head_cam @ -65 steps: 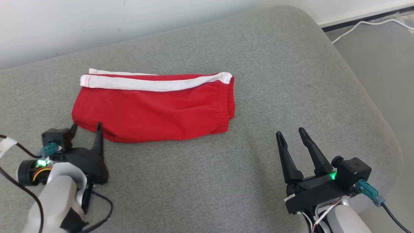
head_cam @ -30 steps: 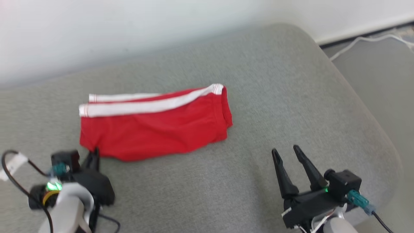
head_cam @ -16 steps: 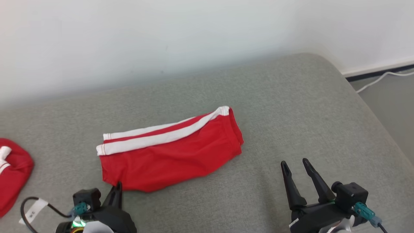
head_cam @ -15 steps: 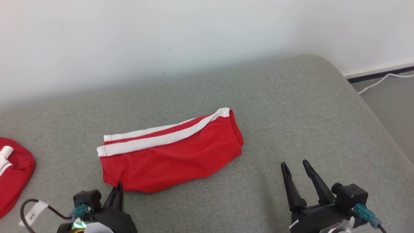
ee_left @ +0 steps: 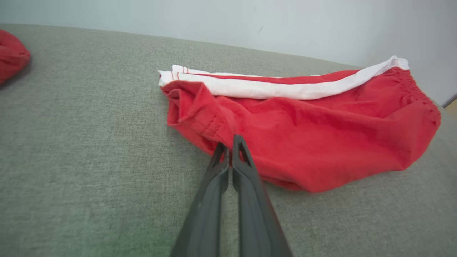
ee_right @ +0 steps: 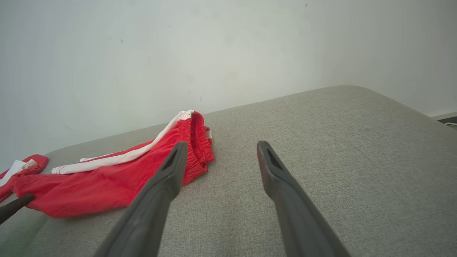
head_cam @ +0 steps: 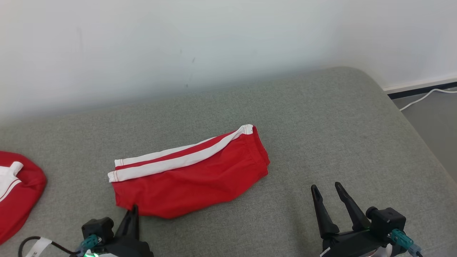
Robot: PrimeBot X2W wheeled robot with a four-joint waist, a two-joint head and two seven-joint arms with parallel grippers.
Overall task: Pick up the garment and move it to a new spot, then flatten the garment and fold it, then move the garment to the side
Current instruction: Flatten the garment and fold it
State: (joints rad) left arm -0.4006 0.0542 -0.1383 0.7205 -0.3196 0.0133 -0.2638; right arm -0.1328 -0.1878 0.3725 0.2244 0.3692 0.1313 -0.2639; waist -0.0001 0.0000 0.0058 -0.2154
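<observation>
The garment [head_cam: 189, 175] lies folded near the middle of the cushion [head_cam: 321, 125], its white stripe toward the wall [head_cam: 178, 43]. My left gripper [ee_left: 230, 142] is closed on the near-left hem, where the cloth bunches toward the tips; its fingers run low along the cushion. My right gripper [head_cam: 325, 185] has its jaws wide and holds nothing, near the waistband end but apart from it. Bare cushion extends right of the garment to the rounded edge. A second red cloth [head_cam: 18, 192] sits at far left.
</observation>
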